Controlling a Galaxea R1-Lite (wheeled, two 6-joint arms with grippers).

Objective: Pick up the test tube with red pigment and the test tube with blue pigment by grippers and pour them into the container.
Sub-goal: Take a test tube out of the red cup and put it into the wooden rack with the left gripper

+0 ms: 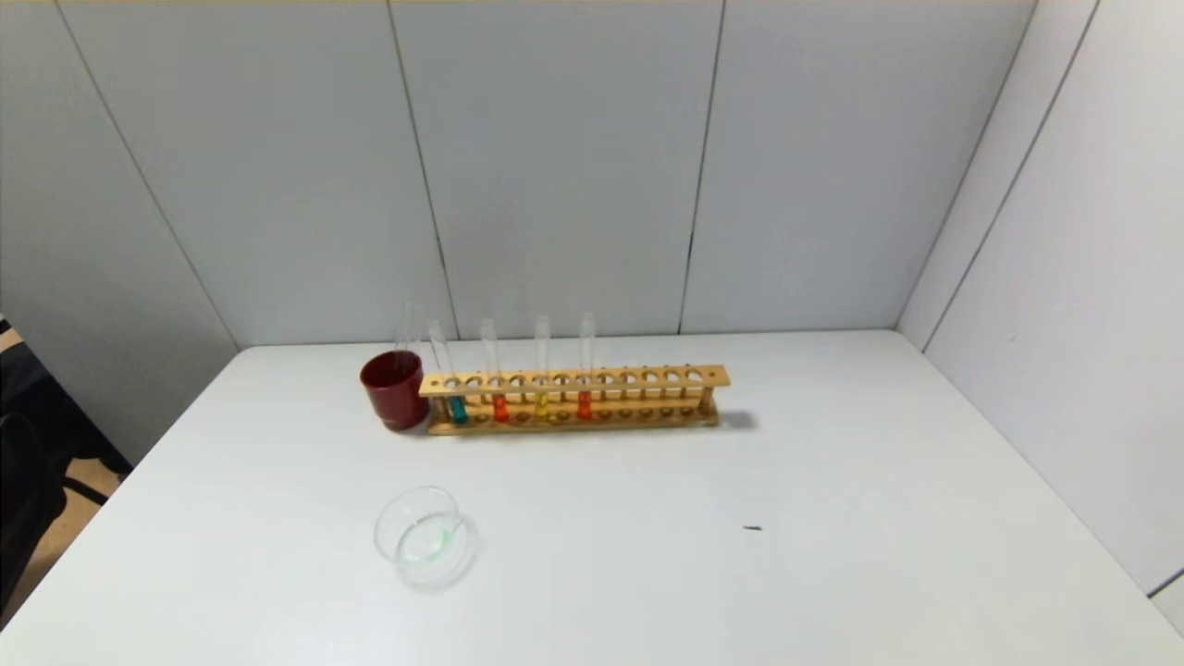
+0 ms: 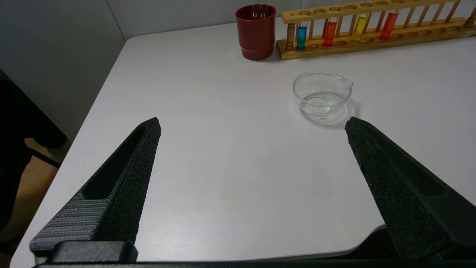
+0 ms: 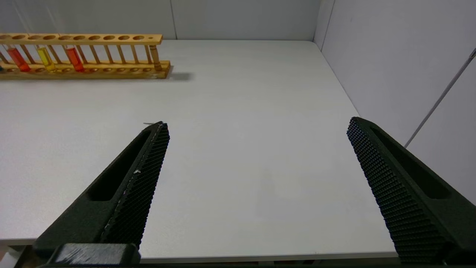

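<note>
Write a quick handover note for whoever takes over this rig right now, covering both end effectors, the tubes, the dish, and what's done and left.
Left end effector: open, empty, above the table's near left part. Right end effector: open, empty, above the near right part.
Blue-pigment tube and red-pigment tube stand upright in the wooden rack, beside a yellow tube and a second, redder tube.
Glass container sits in front of the rack's left end, near the dark red cup; only a faint greenish trace shows in it.
Done: nothing.
Left: pick both tubes, pour into the container.
</note>
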